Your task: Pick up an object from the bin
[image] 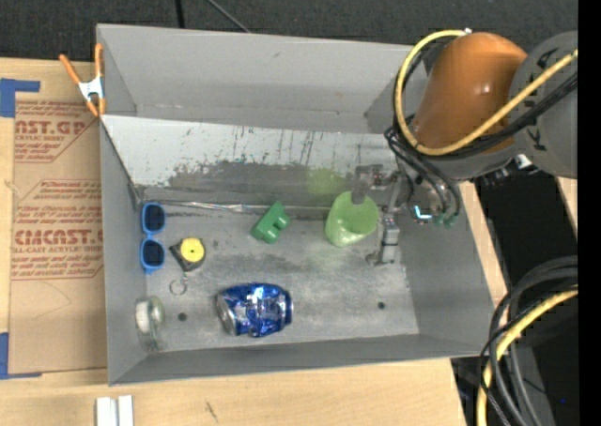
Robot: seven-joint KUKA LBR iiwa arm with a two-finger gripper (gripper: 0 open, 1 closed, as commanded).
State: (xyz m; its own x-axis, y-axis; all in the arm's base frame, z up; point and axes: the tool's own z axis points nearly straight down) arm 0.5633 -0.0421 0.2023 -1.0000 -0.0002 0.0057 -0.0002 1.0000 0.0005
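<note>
My gripper (374, 218) is down in the bin's right half with its fingers apart. One finger (362, 191) stands at the far edge of a pale green rounded thing (347, 224). The other finger (386, 246) stands just off that thing's near right side. The green thing rests on the bin floor, partly in the gap between the fingers. A darker green toothed block (271, 223) lies a short way to its left.
A crushed blue can (254, 310) lies near the front wall. At the left are a yellow disc (191, 251), a blue two-ringed piece (151, 235) and a small clear cup (148, 314). The orange-covered arm hangs over the bin's right wall.
</note>
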